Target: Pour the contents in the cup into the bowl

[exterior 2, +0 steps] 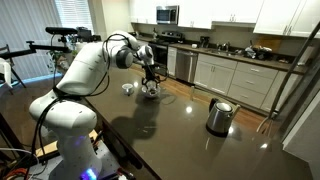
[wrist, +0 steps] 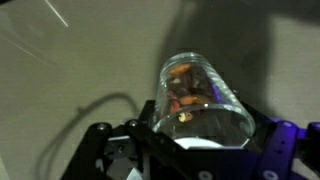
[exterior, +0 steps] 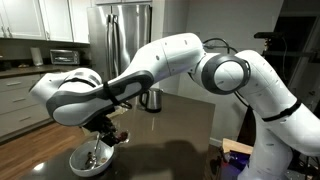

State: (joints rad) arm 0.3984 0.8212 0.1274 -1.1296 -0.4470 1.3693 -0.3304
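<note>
Above the white bowl (exterior: pixel 80 167), near the surface edge, the pincer (wrist: pixel 200 135) pinches the glass cup (wrist: pixel 207 100), which holds brown bits (wrist: pixel 183 92). If tipped off-centre, the bits may scatter past the rim or strike the spoon (exterior: pixel 97 151).

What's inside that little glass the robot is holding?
In the wrist view, small brown bits lie inside the clear glass. Its lower end is largely visible between the gripper's fingers, so bits there can be seen.
</note>
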